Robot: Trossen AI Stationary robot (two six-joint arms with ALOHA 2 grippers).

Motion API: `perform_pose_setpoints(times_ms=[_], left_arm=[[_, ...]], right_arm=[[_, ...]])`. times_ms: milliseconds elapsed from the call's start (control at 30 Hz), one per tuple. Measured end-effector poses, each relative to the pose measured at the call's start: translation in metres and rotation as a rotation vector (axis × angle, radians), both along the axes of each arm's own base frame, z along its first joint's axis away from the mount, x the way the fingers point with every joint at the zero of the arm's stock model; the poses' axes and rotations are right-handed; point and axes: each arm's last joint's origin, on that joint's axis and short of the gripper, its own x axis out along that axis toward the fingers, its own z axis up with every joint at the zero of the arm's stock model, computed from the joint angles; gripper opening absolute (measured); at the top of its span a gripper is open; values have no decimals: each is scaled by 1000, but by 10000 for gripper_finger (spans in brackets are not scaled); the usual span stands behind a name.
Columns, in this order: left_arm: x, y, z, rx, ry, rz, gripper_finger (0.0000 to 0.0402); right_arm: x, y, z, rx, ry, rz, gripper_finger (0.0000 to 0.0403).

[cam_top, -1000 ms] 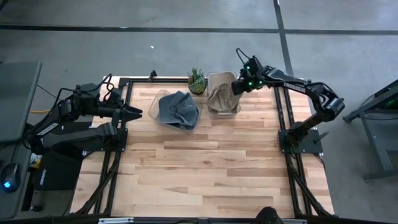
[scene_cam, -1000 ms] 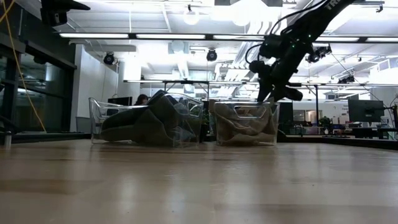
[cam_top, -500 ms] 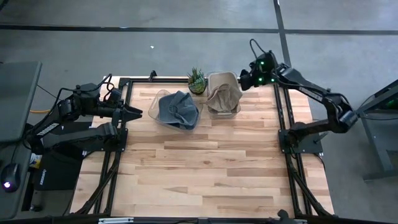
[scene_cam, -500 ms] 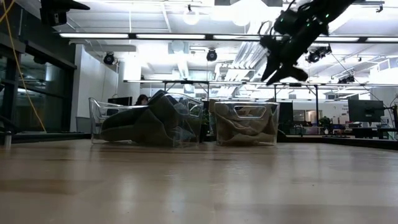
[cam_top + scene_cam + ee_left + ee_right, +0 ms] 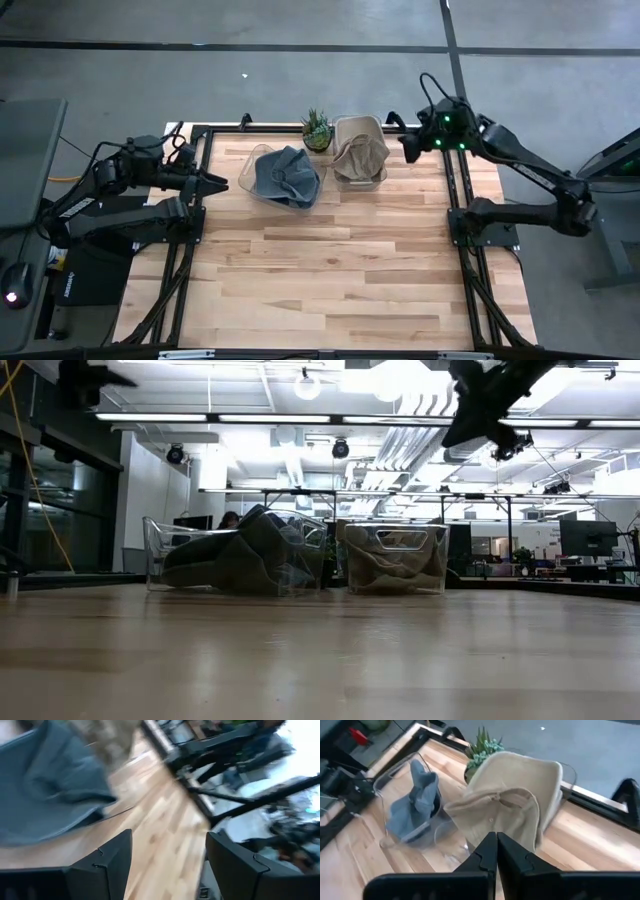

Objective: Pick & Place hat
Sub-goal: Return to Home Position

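Note:
A beige hat [image 5: 358, 150] lies crumpled in a clear bin [image 5: 378, 180] near the table's far edge, draped over the bin's far rim. A blue-grey hat [image 5: 287, 176] fills a second clear bin to its left. My right gripper [image 5: 406, 150] is shut and hovers high, to the right of the beige hat's bin; its wrist view looks down on the beige hat [image 5: 515, 805] past the shut gripper [image 5: 496, 851]. My left gripper [image 5: 216, 183] is open and waits at the table's left edge, pointing at the blue-grey hat [image 5: 45, 795].
A small potted plant [image 5: 317, 128] stands at the far edge between the two bins. The black frame rail [image 5: 455, 190] runs along the table's right side. The bare wooden tabletop [image 5: 330, 270] stretches from the bins to the near edge.
My right gripper has risen from just above the beige hat's bin and drawn back toward the table's right edge. It now sits high and clear of the bin. The beige hat stays in its bin.

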Motion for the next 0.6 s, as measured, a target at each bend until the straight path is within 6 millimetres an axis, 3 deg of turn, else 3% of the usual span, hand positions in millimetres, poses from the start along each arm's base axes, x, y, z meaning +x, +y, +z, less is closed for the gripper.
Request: perform_pose_setpoints(times_ms=[200, 433, 600], left_arm=[[-7, -2, -3, 14, 16, 20, 175], [-19, -6, -1, 52, -29, 59, 22], [-27, -9, -5, 71, -83, 85, 11]], right_arm=[[-5, 33, -3, -67, -3, -17, 1], [-8, 61, -34, -169, -187, -11, 1], [-14, 70, -59, -202, -299, 31, 0]])
